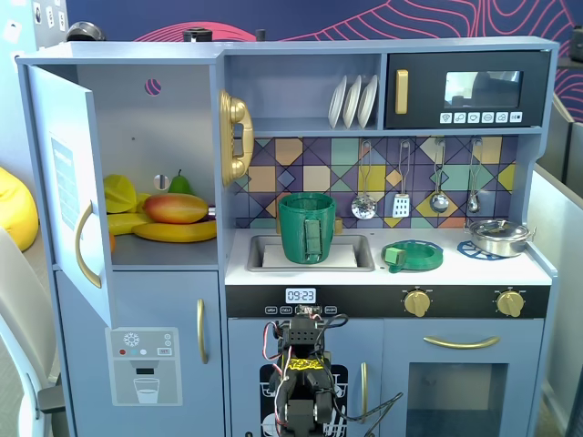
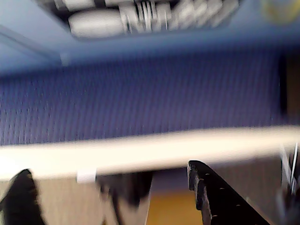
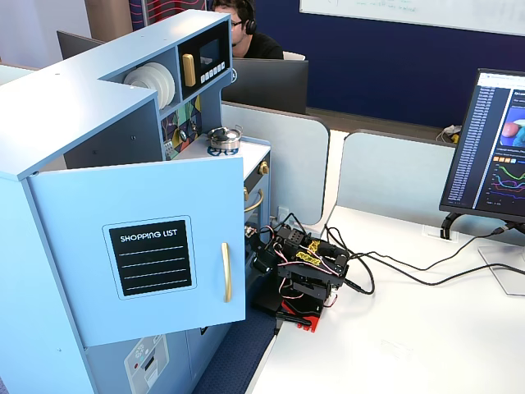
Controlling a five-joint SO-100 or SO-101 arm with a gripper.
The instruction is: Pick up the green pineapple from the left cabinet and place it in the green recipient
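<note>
Low beside the white desk, folded arm, gripper apparently apart, empty.

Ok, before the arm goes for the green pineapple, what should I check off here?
1. Door of the left cabinet open: ok.
2. Green pineapple spotted inside: cannot tell; mango and banana hide much.
3. Green recipient upright in the sink: ok.
4. Arm raised to cabinet height: not ok; folded low below the counter.
5. Gripper open: ok; fingers apart.
</note>
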